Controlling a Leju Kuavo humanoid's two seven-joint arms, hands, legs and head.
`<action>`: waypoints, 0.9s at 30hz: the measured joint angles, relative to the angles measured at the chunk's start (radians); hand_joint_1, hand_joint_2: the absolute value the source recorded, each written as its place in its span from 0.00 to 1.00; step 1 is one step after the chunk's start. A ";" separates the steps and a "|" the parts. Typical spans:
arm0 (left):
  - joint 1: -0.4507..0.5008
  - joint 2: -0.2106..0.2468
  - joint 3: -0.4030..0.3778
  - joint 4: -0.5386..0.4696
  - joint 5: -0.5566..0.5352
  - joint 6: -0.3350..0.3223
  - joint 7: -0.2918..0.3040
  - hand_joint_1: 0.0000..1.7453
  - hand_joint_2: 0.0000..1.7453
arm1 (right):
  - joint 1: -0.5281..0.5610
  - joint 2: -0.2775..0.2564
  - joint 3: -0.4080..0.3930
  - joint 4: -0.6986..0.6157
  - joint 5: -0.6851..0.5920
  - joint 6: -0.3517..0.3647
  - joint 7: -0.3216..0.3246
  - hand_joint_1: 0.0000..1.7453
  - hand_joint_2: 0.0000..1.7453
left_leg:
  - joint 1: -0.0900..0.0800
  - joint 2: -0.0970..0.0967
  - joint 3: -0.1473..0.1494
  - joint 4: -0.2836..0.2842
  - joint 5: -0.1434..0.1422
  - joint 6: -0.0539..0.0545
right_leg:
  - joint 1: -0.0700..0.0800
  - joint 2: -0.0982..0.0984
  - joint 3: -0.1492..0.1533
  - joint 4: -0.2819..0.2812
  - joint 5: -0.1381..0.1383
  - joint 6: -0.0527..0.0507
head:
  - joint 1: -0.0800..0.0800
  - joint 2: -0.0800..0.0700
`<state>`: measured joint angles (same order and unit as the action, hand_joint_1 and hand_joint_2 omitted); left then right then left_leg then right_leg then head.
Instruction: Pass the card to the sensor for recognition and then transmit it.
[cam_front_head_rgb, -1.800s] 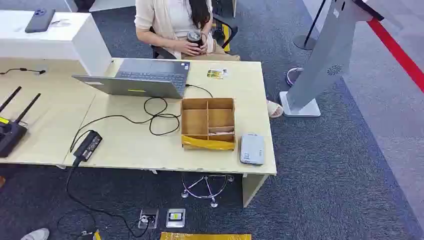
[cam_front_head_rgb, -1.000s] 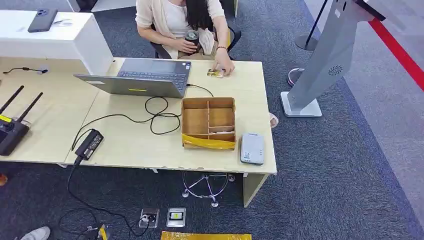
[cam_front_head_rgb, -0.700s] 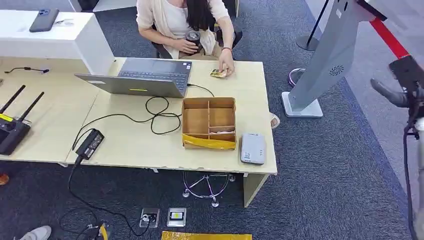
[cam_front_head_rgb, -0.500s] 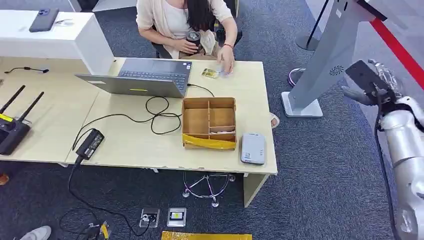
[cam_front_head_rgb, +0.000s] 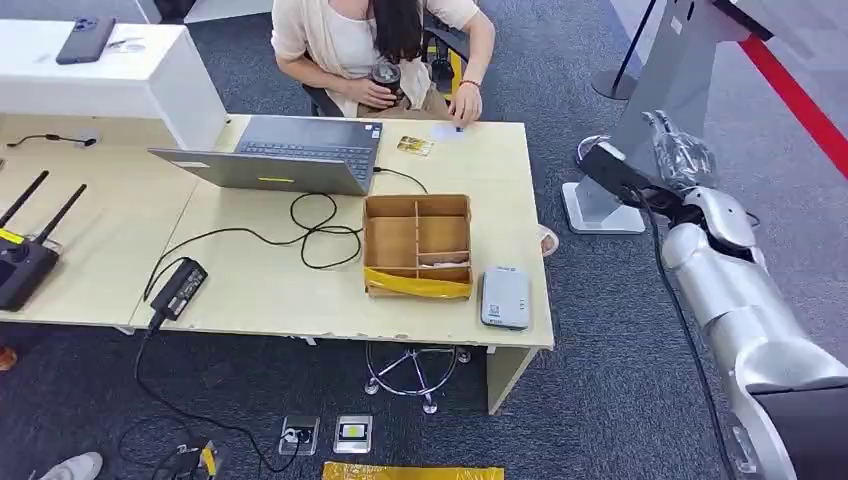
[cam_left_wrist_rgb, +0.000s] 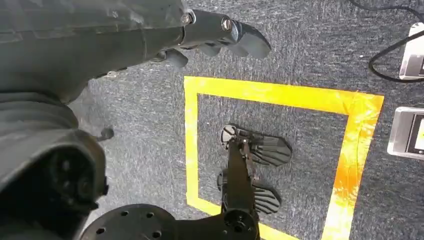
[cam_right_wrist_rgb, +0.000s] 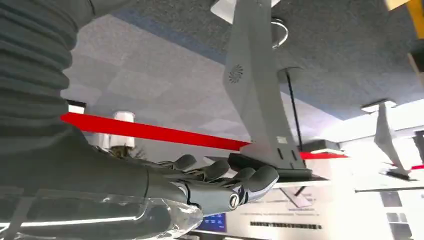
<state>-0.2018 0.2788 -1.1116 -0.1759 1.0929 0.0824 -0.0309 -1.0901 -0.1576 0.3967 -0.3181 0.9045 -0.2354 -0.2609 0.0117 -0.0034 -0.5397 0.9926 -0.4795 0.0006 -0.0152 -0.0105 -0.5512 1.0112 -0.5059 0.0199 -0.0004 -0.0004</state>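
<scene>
A small yellow-green card (cam_front_head_rgb: 414, 146) lies on the far edge of the wooden desk (cam_front_head_rgb: 260, 290), beside the laptop. A person's hand (cam_front_head_rgb: 465, 104) hovers just right of it, over a pale card (cam_front_head_rgb: 446, 131). The grey sensor box (cam_front_head_rgb: 505, 297) sits at the desk's near right corner. My right hand (cam_front_head_rgb: 618, 172) is raised off the desk's right side, in front of the kiosk base; its fingers (cam_right_wrist_rgb: 235, 182) are stretched out and hold nothing. My left hand (cam_left_wrist_rgb: 215, 35) hangs over the floor with loose, bare fingers.
A partitioned cardboard box (cam_front_head_rgb: 417, 243) stands left of the sensor. An open laptop (cam_front_head_rgb: 285, 155), its cable and a power brick (cam_front_head_rgb: 177, 290) take up the desk's middle. A grey kiosk stand (cam_front_head_rgb: 660, 110) rises at the right, and a person sits behind the desk.
My right arm came into view from the right and swung up and left toward the desk. The person reached to the cards, slid the yellow one slightly left, then kept the hand near the cards.
</scene>
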 joint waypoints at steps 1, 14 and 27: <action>0.000 0.001 -0.002 0.000 0.000 0.000 0.000 0.00 0.00 | 0.000 0.009 0.008 0.000 0.003 -0.001 0.002 0.00 1.00 | 0.000 0.000 0.000 0.000 0.000 0.000 | 0.000 0.000 0.000 0.000 0.000 0.000 | 0.000 0.000; 0.000 0.005 -0.015 0.000 0.000 0.000 0.008 0.00 0.00 | 0.000 0.094 0.059 0.000 -0.017 -0.001 0.000 0.00 1.00 | 0.000 0.000 -0.001 0.000 0.000 0.000 | 0.000 0.000 -0.001 0.000 0.000 0.000 | 0.000 0.000; -0.006 0.005 -0.022 0.000 -0.011 -0.001 0.008 0.00 0.00 | 0.004 0.126 0.071 0.000 -0.030 0.001 -0.003 0.00 1.00 | 0.000 0.000 -0.002 0.000 0.000 0.000 | 0.000 0.001 -0.003 0.000 0.000 0.000 | 0.000 0.000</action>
<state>-0.2074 0.2834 -1.1334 -0.1759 1.0822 0.0816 -0.0233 -1.0866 -0.0317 0.4673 -0.3181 0.8743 -0.2346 -0.2644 0.0116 -0.0033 -0.5417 0.9927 -0.4794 0.0005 -0.0153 -0.0099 -0.5541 1.0112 -0.5060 0.0197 -0.0004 0.0000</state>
